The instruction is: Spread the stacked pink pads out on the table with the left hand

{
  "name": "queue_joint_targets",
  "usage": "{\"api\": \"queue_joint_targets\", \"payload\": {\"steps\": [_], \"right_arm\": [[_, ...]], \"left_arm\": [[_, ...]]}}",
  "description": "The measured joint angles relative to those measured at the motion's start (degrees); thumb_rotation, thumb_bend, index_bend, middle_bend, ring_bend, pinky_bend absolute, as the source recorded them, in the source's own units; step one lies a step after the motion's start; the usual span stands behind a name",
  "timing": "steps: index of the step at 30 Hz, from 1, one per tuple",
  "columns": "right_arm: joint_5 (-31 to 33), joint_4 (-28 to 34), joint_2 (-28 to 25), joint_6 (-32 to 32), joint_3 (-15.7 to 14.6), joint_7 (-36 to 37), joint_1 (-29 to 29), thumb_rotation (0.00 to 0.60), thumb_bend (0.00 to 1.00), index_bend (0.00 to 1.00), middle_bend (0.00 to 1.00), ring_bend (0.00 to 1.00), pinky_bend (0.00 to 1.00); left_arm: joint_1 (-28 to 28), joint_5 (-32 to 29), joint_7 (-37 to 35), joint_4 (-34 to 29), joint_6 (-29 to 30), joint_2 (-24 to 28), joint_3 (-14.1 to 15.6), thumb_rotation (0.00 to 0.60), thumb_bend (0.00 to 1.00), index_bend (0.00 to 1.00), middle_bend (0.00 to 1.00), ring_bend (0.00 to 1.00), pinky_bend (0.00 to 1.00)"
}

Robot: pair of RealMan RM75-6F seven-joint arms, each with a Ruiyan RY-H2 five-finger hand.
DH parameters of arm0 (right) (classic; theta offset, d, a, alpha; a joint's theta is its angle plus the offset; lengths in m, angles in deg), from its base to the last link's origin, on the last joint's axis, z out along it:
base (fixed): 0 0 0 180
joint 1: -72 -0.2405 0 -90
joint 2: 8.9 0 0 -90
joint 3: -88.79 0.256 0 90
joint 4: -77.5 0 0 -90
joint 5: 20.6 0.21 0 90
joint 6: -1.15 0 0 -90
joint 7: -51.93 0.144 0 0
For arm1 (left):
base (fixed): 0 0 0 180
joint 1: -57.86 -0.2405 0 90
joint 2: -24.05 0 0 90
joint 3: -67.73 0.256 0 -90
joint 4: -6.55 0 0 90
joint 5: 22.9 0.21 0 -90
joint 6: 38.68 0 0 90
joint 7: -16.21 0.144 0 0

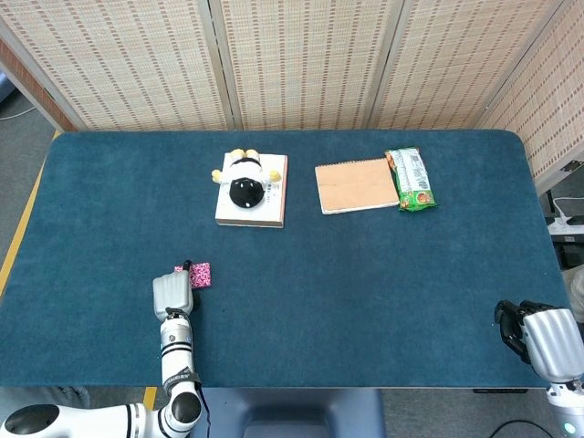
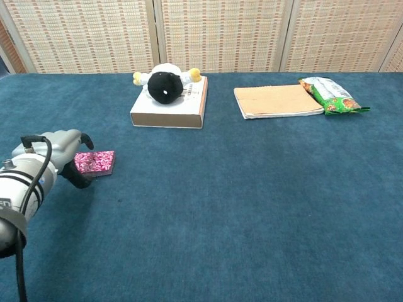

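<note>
At the desk's near right edge the right robot hand (image 1: 547, 340) sits with fingers curled in, holding nothing. Near the front left, the left robot hand (image 2: 63, 154) reaches over the stacked pink pads (image 2: 94, 162), a dark finger hooked at their near edge; whether it grips them is unclear. Farther back on the blue desk (image 1: 365, 274) lie a white box (image 1: 251, 205) topped by a plush toy (image 1: 245, 178), a brown notebook (image 1: 356, 185) and a green snack packet (image 1: 411, 180).

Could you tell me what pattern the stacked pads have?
Pink-and-white speckled print on the pads, clearest in the chest view.
</note>
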Motion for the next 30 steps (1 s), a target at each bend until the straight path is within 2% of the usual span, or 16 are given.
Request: {"api": "queue_joint_targets", "payload": {"steps": [10, 21, 30], "right_arm": [[0.02, 0.17, -0.34, 0.27, -0.10, 0.17, -0.06, 0.600, 0.35, 1.00, 0.86, 0.77, 0.87], [-0.26, 0.17, -0.39, 0.45, -0.39, 0.02, -0.05, 0.600, 0.35, 1.00, 0.86, 0.77, 0.87], [-0.21, 0.24, -0.44, 0.96, -0.49, -0.23, -0.21, 0.600, 0.35, 1.00, 0.86, 0.77, 0.87]], "left_arm": [[1.76, -0.84, 0.04, 5.84, -0.96, -3.41, -1.51, 0.600, 0.36, 0.18, 1.00, 1.00, 1.00], [2.63, -1.45, 1.33, 6.45, -1.55, -3.44, -2.62, 0.600, 0.36, 0.19, 1.00, 1.00, 1.00], [3.04, -2.57, 1.94, 8.11, -2.27, -3.16, -3.47, 0.600, 0.36, 0.23, 1.00, 1.00, 1.00]]}}
